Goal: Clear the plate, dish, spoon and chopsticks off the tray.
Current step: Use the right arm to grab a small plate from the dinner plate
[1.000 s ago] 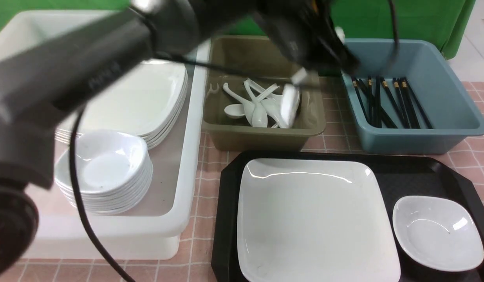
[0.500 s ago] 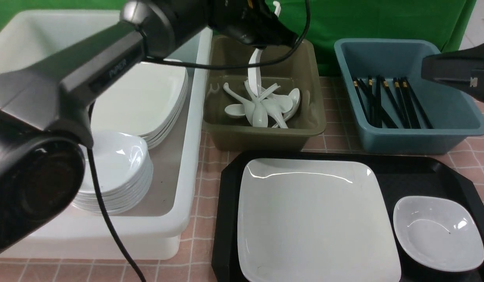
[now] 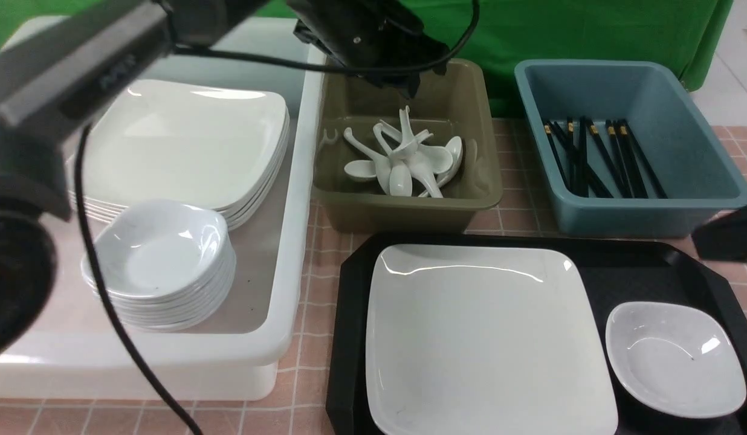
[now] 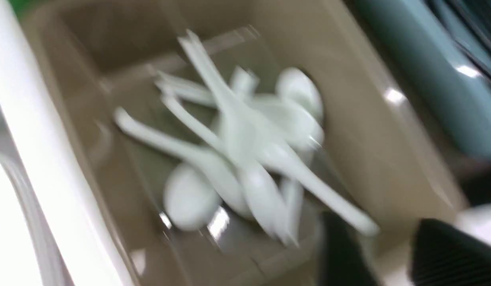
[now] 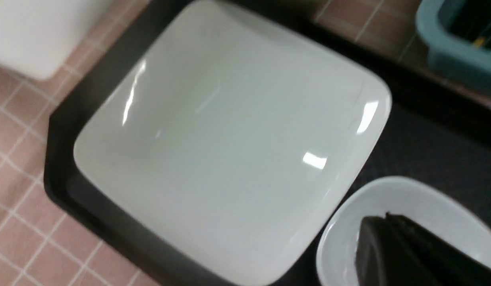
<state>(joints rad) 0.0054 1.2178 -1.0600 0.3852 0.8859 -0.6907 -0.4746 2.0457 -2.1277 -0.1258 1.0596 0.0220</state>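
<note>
Ahead, olive tub (image 3: pixel 404 211), blue tub (image 3: pixel 651 219), beyond tray (image 3: pixel 628 267)

Green fabric backdrop (image 3: pixel 591 30) closing the far side of a table surface (image 3: pixel 313 302) patterned in pink squares with pale grid lines; pale, light-grey floor (image 3: pixel 733 72) visible beyond the backdrop's edge at the far right.

1 tray (image 3: pixel 627 272), 3 tubs (image 3: pixel 404 214), 2 stacks (image 3: pixel 162 266)
</note>
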